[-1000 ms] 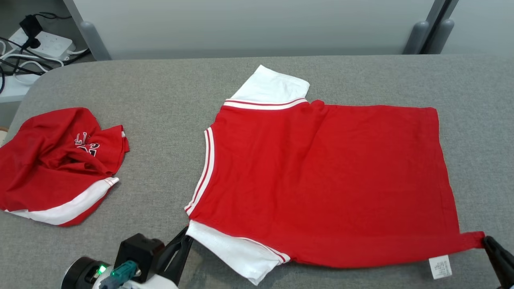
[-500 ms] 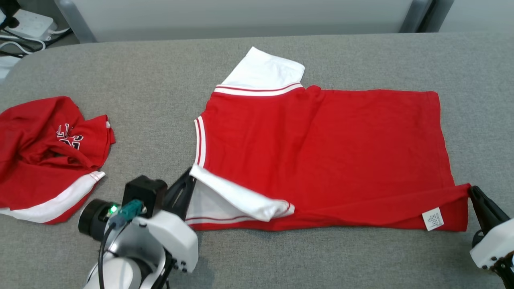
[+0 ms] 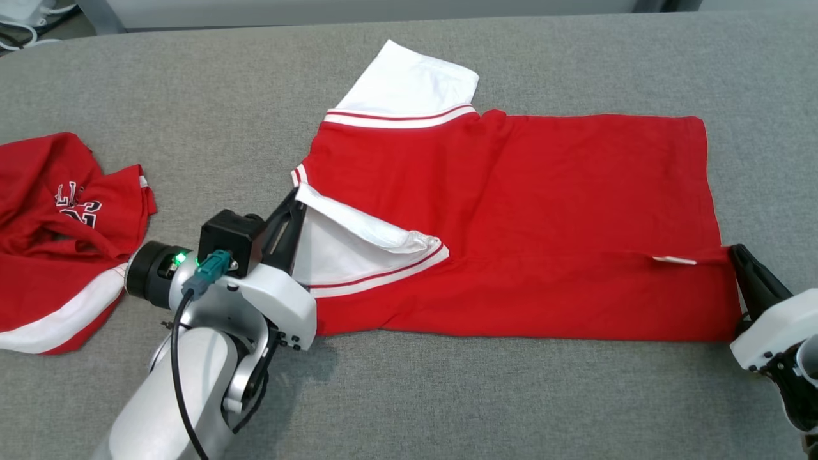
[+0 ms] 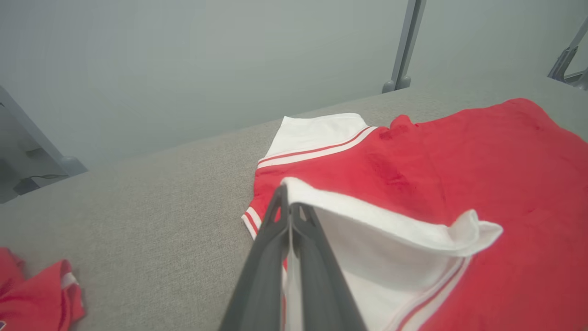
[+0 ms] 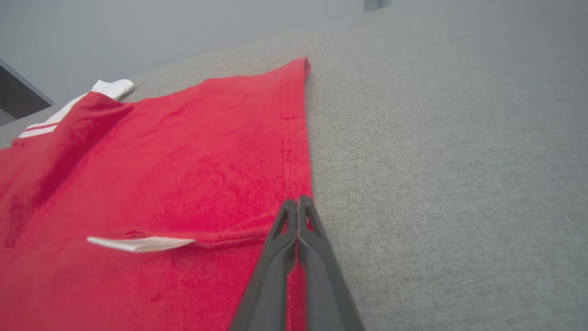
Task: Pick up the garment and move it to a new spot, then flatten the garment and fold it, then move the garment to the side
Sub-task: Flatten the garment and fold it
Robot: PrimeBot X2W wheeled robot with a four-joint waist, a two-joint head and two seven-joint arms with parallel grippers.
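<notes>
As the near edge of the garment (image 3: 511, 191), spread on the tabletop (image 3: 192, 96), was carried over its own middle in the last second, we kept both corners gripped: the left gripper (image 3: 293, 203) had its jaws pinching the near white sleeve (image 3: 358, 246), the right gripper (image 3: 741, 259) the hem corner. The label (image 3: 674, 259) now stuck out at the carried edge. Beyond it, the far sleeve (image 3: 412, 80) stayed flat. We judged this first fold nearly laid, release next.

A grey fabric-covered table (image 3: 192, 83) is carrying a red shirt (image 3: 543, 191) spread centrally, a crumpled red garment (image 3: 45, 211) lying at its left.
</notes>
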